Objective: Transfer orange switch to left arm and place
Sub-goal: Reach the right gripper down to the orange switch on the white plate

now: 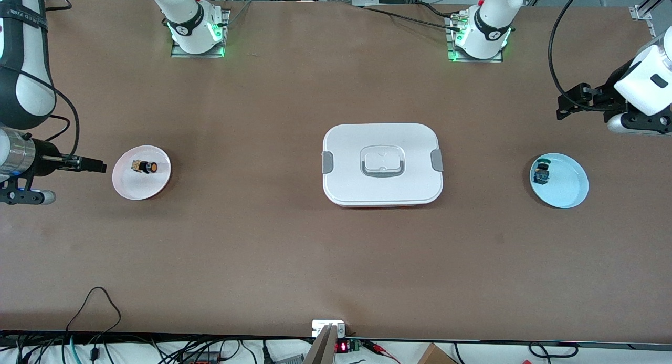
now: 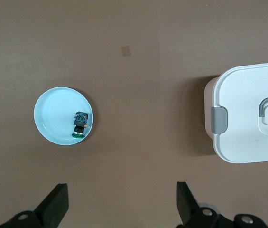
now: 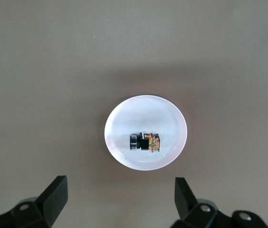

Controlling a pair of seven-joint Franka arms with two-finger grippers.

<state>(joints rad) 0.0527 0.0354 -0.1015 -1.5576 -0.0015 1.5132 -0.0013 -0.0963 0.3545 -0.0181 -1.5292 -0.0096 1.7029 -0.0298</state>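
The orange switch (image 1: pixel 145 166) (image 3: pixel 144 142) lies on its side on a small pinkish-white plate (image 1: pixel 142 189) (image 3: pixel 143 114) toward the right arm's end of the table. My right gripper (image 1: pixel 97 165) (image 3: pixel 119 190) hangs open just beside that plate, nothing between its fingers. The big white box (image 1: pixel 382 138) (image 2: pixel 247 95) sits lidded in the middle of the table. My left gripper (image 1: pixel 569 104) (image 2: pixel 122 197) hovers open and empty over the table at the left arm's end, near a pale blue plate (image 1: pixel 569 188) (image 2: pixel 53 114).
A blue-green switch (image 1: pixel 541 172) (image 2: pixel 80 123) lies on the pale blue plate. A black cable loop (image 1: pixel 97 301) and a small electronics unit (image 1: pixel 328 330) sit at the table edge nearest the front camera. Both my arms reach in from opposite ends of the table.
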